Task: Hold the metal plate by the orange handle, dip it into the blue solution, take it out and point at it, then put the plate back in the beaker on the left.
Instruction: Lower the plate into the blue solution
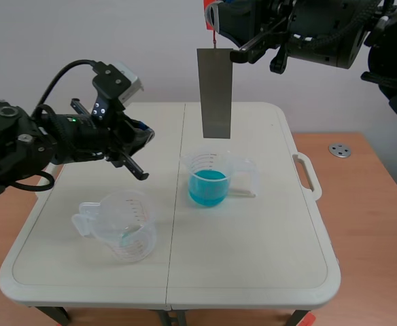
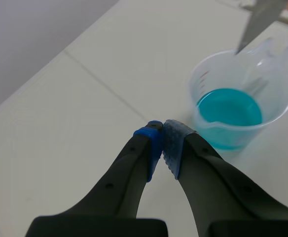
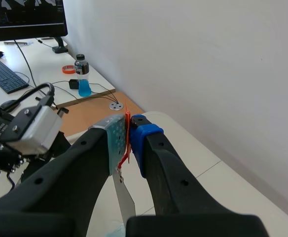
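The grey metal plate (image 1: 215, 93) hangs upright above the beaker of blue solution (image 1: 208, 178), its lower edge a little above the rim. My right gripper (image 1: 214, 26) is shut on the plate's orange handle (image 3: 127, 136) at the top; the plate (image 3: 124, 197) hangs below the pads. My left gripper (image 1: 143, 139) is shut on nothing and hovers left of the blue beaker (image 2: 233, 116), its tip pointing toward it. The plate's lower corner (image 2: 260, 19) shows above that beaker. An empty clear beaker (image 1: 120, 224) with a faint blue residue stands at the front left.
The white folding table (image 1: 266, 272) has a centre seam and a handle (image 1: 307, 176) on its right edge. A wooden desk (image 1: 382, 224) with a round metal fitting (image 1: 339, 150) lies to the right. The left arm (image 3: 20, 133) appears in the right wrist view.
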